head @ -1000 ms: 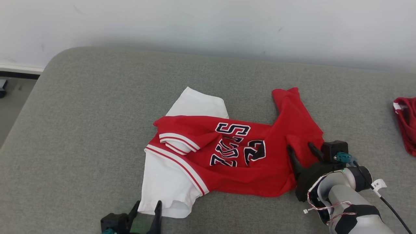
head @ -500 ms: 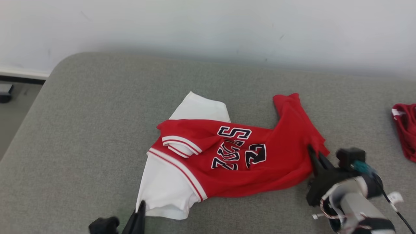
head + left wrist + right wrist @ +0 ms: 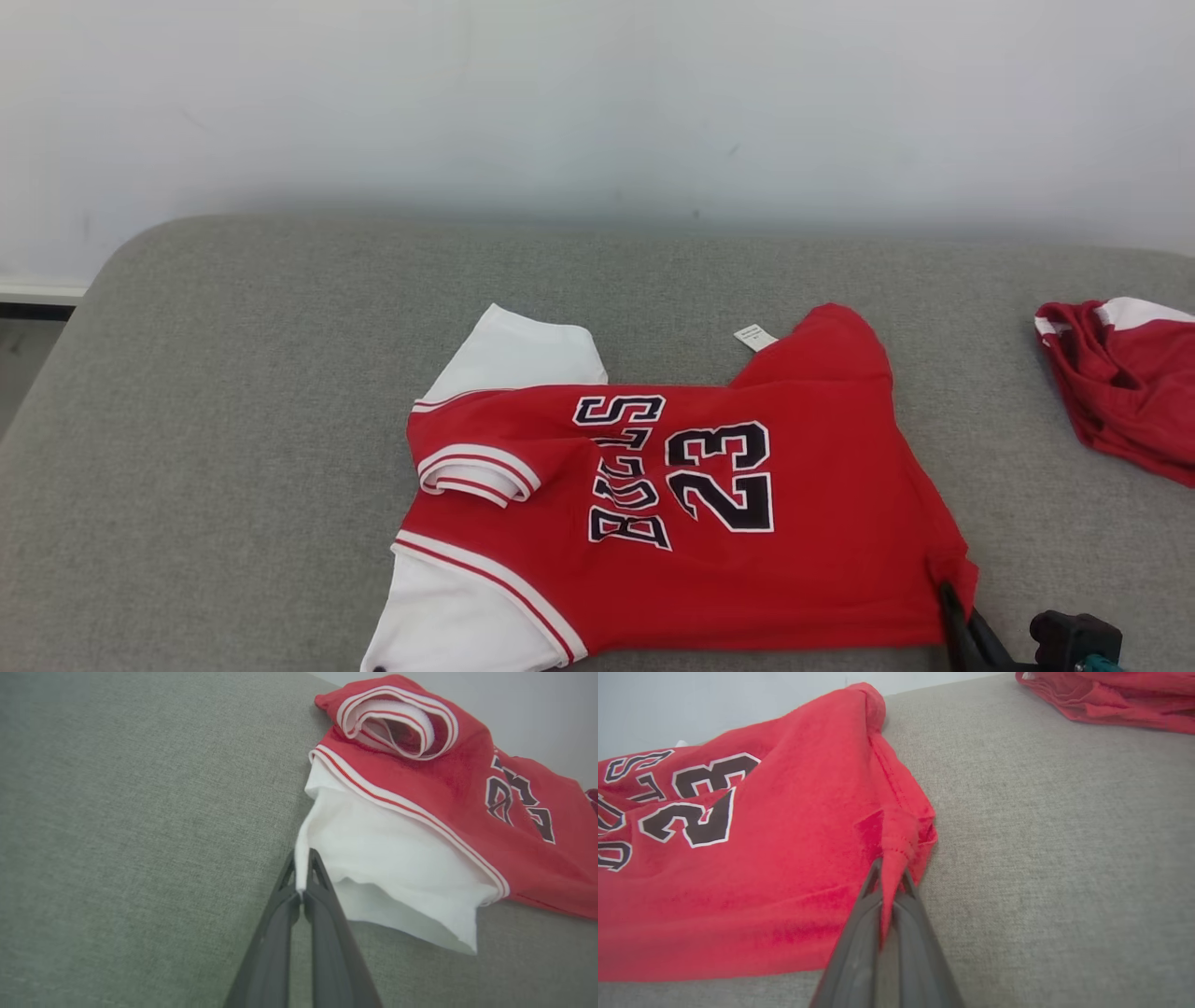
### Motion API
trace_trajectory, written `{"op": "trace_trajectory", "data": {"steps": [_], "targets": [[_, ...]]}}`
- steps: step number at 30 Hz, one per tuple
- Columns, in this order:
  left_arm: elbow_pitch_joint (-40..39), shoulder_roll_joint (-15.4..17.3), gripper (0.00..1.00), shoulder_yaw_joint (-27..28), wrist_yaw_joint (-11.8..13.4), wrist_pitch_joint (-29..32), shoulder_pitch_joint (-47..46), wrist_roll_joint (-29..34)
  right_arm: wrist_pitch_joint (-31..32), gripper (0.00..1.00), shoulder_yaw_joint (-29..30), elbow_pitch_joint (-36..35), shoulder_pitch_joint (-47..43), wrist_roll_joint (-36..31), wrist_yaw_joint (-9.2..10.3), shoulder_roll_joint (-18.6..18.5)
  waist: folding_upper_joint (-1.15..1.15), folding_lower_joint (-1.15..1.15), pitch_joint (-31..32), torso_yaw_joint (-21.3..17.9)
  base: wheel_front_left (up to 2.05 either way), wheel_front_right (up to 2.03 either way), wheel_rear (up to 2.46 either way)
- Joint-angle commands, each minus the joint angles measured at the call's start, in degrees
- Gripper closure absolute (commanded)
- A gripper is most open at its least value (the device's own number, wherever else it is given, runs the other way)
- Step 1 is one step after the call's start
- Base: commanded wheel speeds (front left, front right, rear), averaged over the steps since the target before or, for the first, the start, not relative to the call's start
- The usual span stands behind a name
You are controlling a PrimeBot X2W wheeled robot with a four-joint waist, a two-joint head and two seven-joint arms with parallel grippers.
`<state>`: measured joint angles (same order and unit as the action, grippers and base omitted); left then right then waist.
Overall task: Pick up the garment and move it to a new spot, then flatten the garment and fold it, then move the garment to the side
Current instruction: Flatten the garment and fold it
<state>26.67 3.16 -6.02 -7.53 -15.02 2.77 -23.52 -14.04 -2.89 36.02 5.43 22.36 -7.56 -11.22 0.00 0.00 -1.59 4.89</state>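
Observation:
The garment [image 3: 672,504] is a red jersey with white sleeves, dark lettering and the number 23, spread on the grey cushion. My left gripper [image 3: 302,872] is shut on the hem of its white sleeve [image 3: 397,858]. At the garment's other end, my right gripper [image 3: 891,872] is shut on a pinched fold of its red bottom corner [image 3: 901,835]. In the head view the right gripper [image 3: 950,597] touches that corner at the lower right, and the jersey lies stretched between the two held ends.
A second red and white garment [image 3: 1120,373] lies crumpled at the right edge of the cushion [image 3: 233,420], and also shows in the right wrist view [image 3: 1111,695]. A pale wall [image 3: 597,93] runs behind. The cushion's left end drops to the floor.
Both grippers closed on the garment, left on the white sleeve, right on the red corner. They drew it toward me and it spread flatter. The head camera has shifted.

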Motion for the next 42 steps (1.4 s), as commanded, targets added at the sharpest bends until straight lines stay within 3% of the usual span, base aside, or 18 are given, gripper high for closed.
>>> {"op": "trace_trajectory", "data": {"steps": [1, 2, 3, 4, 6, 15, 22, 35, 36, 37, 38, 42], "targets": [[0.33, -0.11, 0.73, 0.09, 0.14, -0.09, 0.5, 0.31, 0.28, 0.0, 0.59, -0.11, -0.6, -0.5, 0.14, 0.0, 0.0, 0.0, 0.44, -0.6, 0.0, 0.0, 0.0], [0.62, -0.08, 0.48, 0.22, 0.14, -0.1, 0.31, 0.29, 0.34, 0.0, 0.71, 0.11, -0.84, -1.23, 0.14, 0.21, 0.0, 0.0, 0.61, -0.71, 0.0, 0.0, 0.0], [1.1, -0.1, 0.03, 0.25, 0.14, -0.09, 0.25, 0.27, 0.41, 0.0, 0.8, 0.08, -0.89, -1.9, 0.14, 0.36, 0.0, 0.0, 0.77, -0.8, 0.0, 0.0, 0.0], [1.39, -0.14, 0.08, 0.35, 0.14, -0.1, 0.12, 0.18, 0.42, 0.0, 0.98, -0.13, -0.91, -2.35, 0.14, 0.57, 0.0, 0.0, 0.94, -0.87, 0.0, 0.0, 0.0], [1.75, -0.15, 0.0, 0.99, 0.14, -0.09, -0.07, 0.22, 0.45, 0.0, 1.59, -0.76, -1.03, -3.01, 0.14, 0.5, 0.0, 0.0, 1.15, -0.89, 0.0, 0.0, 0.0], [-0.1, -0.24, 0.0, 2.25, 0.14, -0.09, 0.59, 1.52, 2.92, 0.0, 3.47, -6.43, -4.58, -4.85, 0.14, -1.56, 0.0, 0.0, 1.08, -0.58, 0.0, 0.0, 0.0], [2.77, -0.25, 0.0, 0.15, 0.14, -0.09, 0.06, 1.1, 6.41, 0.0, 4.17, -10.24, -8.92, -4.41, 0.13, -1.6, 0.0, 0.0, 0.66, -0.7, 0.0, 0.0, 0.0], [10.48, 0.5, 0.0, -2.79, 0.1, -0.08, -3.23, -1.6, 7.9, 0.0, 2.32, -6.51, -7.43, -3.55, 0.13, 1.06, 0.0, 0.0, 0.01, -1.54, 0.0, 0.0, 0.0], [10.83, 0.47, 0.43, -3.15, 0.1, -0.08, -3.51, -2.08, 7.8, 0.55, 2.05, -5.91, -7.03, -3.31, 0.13, 1.2, 0.0, 0.0, 0.02, -1.63, 0.0, 0.0, 0.0], [10.92, 0.47, 0.63, -3.66, 0.1, -0.08, -3.84, -2.6, 7.71, 0.76, 1.72, -5.32, -6.66, -2.99, 0.13, 1.16, 0.0, 0.0, 0.05, -1.74, 0.0, 0.0, 0.0], [11.01, 0.58, 1.0, -3.96, 0.1, -0.08, -4.02, -2.88, 7.68, 1.0, 1.17, -4.68, -6.27, -2.79, 0.13, 1.14, 0.0, 0.0, 0.1, -1.81, 0.0, 0.0, 0.0], [7.95, 1.13, 1.0, -3.85, 0.11, -0.09, -3.25, -3.45, 6.19, 1.0, -0.34, -3.74, -5.34, -1.75, 0.13, 1.13, 0.0, 0.0, 0.54, -1.82, 0.0, 0.0, 0.0]]}}
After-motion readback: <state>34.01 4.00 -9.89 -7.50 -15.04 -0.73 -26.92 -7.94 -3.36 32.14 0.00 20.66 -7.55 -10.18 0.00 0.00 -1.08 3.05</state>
